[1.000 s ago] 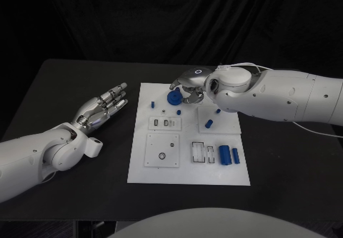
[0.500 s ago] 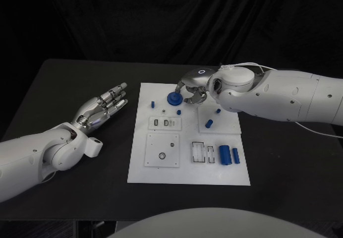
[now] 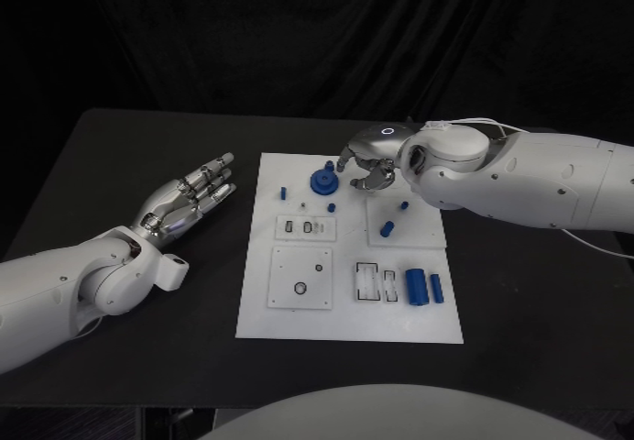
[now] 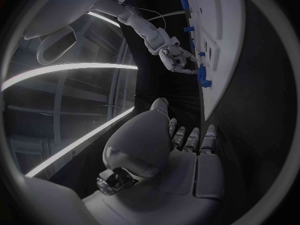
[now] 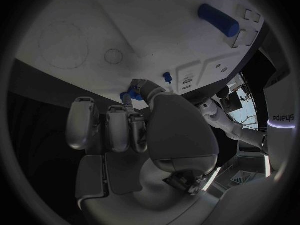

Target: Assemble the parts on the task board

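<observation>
Seating the round blue part at the board's far edge, as I judge the step.

I see the round blue part [image 3: 322, 180] standing on the task board [image 3: 346, 316] near its far edge, just beside my right hand [image 3: 371, 171], whose fingers [image 3: 356, 165] hang curled over the board and, as far as I can tell, hold nothing. To do this well I would check the part sits flush before picking another, keeping clear of the small pegs [image 3: 388, 228] nearby. My left hand [image 3: 188, 202] is held open and spread above the surface [image 3: 132, 147]. I can read "Sharpa" on the right wrist [image 5: 279, 118].
</observation>
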`<action>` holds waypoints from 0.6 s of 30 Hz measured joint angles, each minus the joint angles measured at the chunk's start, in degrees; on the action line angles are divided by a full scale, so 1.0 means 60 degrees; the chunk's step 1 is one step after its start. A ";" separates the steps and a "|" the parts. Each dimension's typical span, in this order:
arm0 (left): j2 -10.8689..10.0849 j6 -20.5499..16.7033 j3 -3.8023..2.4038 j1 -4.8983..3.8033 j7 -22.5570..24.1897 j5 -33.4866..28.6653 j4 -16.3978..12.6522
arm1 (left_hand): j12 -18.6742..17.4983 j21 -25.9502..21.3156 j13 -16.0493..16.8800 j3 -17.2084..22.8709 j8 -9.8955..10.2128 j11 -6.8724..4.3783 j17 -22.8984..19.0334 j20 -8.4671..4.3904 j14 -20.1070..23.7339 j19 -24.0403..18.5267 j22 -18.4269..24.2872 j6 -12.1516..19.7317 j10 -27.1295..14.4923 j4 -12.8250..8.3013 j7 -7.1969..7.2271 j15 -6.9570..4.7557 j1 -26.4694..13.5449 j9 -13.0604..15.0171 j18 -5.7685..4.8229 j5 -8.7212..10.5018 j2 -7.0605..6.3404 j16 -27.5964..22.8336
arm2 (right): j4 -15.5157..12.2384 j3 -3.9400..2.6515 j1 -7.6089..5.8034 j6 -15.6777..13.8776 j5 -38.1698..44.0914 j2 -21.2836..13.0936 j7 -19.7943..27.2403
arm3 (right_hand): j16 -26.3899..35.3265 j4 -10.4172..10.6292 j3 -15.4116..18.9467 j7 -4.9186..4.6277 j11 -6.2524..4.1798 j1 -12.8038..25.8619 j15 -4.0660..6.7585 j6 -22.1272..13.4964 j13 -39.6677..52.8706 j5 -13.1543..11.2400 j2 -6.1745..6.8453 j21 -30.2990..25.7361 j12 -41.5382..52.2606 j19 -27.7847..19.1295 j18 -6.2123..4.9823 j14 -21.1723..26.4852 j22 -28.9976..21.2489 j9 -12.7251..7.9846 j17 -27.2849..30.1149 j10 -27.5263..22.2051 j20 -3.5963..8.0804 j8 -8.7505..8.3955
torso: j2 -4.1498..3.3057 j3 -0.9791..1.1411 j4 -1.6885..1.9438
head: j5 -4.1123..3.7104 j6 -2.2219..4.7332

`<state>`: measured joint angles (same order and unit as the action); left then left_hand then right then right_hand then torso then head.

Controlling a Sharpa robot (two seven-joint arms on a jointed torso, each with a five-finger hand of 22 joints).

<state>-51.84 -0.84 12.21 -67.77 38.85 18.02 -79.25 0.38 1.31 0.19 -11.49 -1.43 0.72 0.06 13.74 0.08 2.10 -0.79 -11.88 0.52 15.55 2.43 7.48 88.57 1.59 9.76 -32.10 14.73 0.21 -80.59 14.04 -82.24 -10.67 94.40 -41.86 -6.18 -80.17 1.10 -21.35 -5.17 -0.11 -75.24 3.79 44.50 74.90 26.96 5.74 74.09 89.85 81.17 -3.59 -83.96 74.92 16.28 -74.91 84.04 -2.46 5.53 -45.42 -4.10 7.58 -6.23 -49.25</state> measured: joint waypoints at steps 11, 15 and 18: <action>-0.0094 -0.0011 0.0001 0.0002 0.0003 0.0001 -0.0074 | 0.0000 0.0041 0.0003 0.0132 0.0000 0.0033 0.0003 0.0033 -0.0035 0.0033 -0.0033 -0.0068 0.0034 -0.0078 -0.0067 0.0035 0.0100 0.0018 -0.0001 -0.0088 -0.0025 0.0000 | -0.1754 -0.0012 -0.0671 -0.1014 -0.0005 -0.2048 -0.0003 | 0.0000 0.0374 0.0375 -0.0010 0.0000 0.0229 0.0000 0.0288 0.0007 -0.1896 -0.0052 0.0010 0.0000 0.0040 0.0000 0.0000 -0.0001 -0.0041 0.0000 0.0000 -0.0039 -0.0139 | -0.0003 0.0001 -0.0002 | -0.0052 0.0081; -0.0084 -0.0018 0.0001 0.0002 0.0003 0.0001 -0.0114 | 0.0000 0.0062 0.0013 0.0131 0.0000 0.0066 0.0005 0.0067 -0.0035 0.0067 -0.0033 -0.0138 0.0067 -0.0078 -0.0065 0.0035 0.0100 0.0018 0.0000 -0.0111 -0.0025 0.0000 | -0.2089 0.0008 -0.0788 -0.1228 -0.0025 -0.2888 0.0017 | -0.0417 0.0788 0.0788 -0.0002 0.0000 0.0415 0.0000 0.0548 0.0006 -0.2944 -0.0013 0.0511 0.0000 0.0346 0.0001 0.0000 -0.0001 -0.0051 0.0000 0.0000 0.0001 -0.0178 | 0.0001 0.0002 -0.0013 | -0.0109 0.0139; -0.0078 -0.0022 0.0001 0.0002 0.0003 0.0001 -0.0126 | 0.0000 0.0062 0.0013 0.0131 0.0000 0.0067 0.0005 0.0067 -0.0035 0.0067 -0.0032 -0.0138 0.0068 -0.0078 -0.0065 0.0034 0.0100 0.0018 -0.0001 -0.0110 -0.0025 0.0000 | -0.2194 0.0028 -0.0774 -0.1294 -0.0075 -0.3305 0.0032 | -0.0436 0.0926 0.0926 0.0004 0.0000 0.0415 0.0000 0.0475 0.0006 -0.3210 -0.0013 0.0595 0.0000 0.0376 0.0001 0.0000 -0.0001 -0.0121 0.0000 0.0000 -0.0030 -0.0260 | 0.0002 0.0002 -0.0016 | -0.0141 0.0169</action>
<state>-52.31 -0.97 12.22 -67.76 38.87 18.03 -80.01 0.38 1.68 0.27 -10.71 -1.42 1.12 0.09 14.14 -0.13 2.50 -0.99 -12.71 0.92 15.09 2.04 7.69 89.17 1.70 9.75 -32.76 14.58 0.21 -93.76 14.21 -86.88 -18.43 93.95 -61.69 -5.98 -82.79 6.66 -15.79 -5.15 -0.11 -72.74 3.79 47.35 74.94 7.70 5.66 77.66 89.85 83.43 -3.58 -83.96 74.91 15.55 -74.91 84.04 -2.64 3.97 -45.41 -4.09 7.48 -7.08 -48.23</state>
